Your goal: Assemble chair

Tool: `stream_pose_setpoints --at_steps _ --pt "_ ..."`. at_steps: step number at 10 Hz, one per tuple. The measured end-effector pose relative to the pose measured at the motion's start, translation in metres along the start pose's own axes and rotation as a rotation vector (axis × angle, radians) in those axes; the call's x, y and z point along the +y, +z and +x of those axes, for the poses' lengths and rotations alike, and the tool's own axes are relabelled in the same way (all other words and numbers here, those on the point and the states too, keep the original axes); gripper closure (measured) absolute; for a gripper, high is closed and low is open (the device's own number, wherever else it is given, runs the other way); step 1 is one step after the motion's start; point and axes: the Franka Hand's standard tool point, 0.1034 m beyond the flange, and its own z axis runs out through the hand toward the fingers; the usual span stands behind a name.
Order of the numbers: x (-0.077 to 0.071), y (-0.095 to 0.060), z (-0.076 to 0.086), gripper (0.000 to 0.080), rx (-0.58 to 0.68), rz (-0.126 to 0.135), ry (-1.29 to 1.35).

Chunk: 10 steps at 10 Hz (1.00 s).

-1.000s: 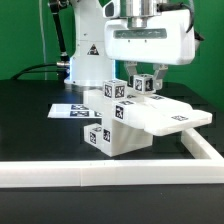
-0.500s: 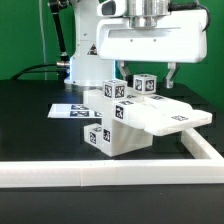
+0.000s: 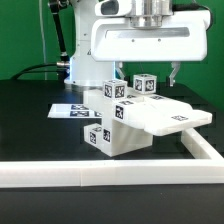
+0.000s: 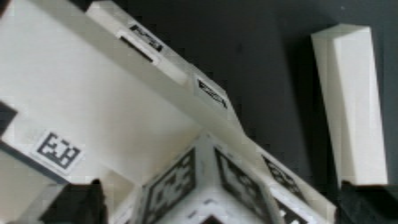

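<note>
Exterior view: a long white border rail [image 3: 110,176] lies across the front of the black table [image 3: 30,125], and a flat marker board [image 3: 72,110] sits behind the chair [image 3: 135,118]. The chair is in the middle of the table, made of smooth white blocks with black-and-white square tags. The claw [image 3: 146,73] hangs just above it, its two fingers wide apart, holding nothing. In the wrist view a white bar [image 4: 352,100] lies apart from the chair.

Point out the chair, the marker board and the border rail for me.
chair [image 3: 130,125]: exterior view, on its flat slab top.
marker board [image 3: 68,110]: exterior view, on its tagged face.
border rail [image 3: 80,178]: exterior view, on the front bar.
</note>
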Motion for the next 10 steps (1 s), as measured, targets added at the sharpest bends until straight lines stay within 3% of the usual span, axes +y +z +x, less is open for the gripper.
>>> stream_pose_setpoints --at_steps 4,6,8,10 --pt "0.0037 0.0001 0.0011 0.0151 0.0 -0.002 -0.3" --pt "0.0047 0.0002 0.0014 0.0165 0.0 -0.003 -0.331" --pt "0.0048 0.0002 0.0014 0.0518 -0.001 -0.004 -0.292" --pt "0.0047 0.0004 0.0013 0.052 -0.001 -0.003 -0.266"
